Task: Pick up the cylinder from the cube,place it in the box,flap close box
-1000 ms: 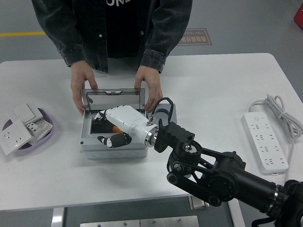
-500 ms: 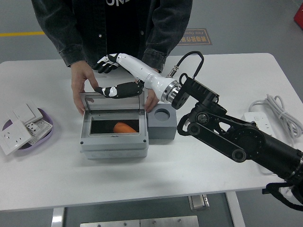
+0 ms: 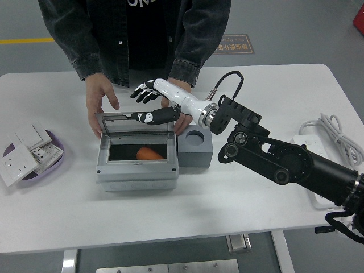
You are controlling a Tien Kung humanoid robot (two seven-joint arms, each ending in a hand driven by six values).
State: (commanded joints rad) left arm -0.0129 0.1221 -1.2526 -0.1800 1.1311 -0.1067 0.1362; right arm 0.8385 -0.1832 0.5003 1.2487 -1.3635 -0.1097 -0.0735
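Observation:
An orange cylinder (image 3: 149, 153) lies inside the grey box (image 3: 136, 170). The box's clear-windowed lid (image 3: 134, 122) stands open, tilted up at the back. Right of the box, touching it, sits the grey cube (image 3: 195, 150), whose round top hole is empty. My right hand (image 3: 149, 104), white with black fingers, hovers over the lid's top edge with fingers spread; the thumb is at the lid's front face, holding nothing. A person's hands (image 3: 99, 102) rest behind the lid, one at each end.
A purple dish (image 3: 56, 140) holding several white wall sockets sits at the table's left edge. A white power strip (image 3: 317, 169) with its coiled cable lies at the far right. The person stands close against the far table edge.
My right hand rose out of the box, leaving the orange cylinder inside, swung up behind the lid, and now has shifted slightly right and lower over the lid's top edge.

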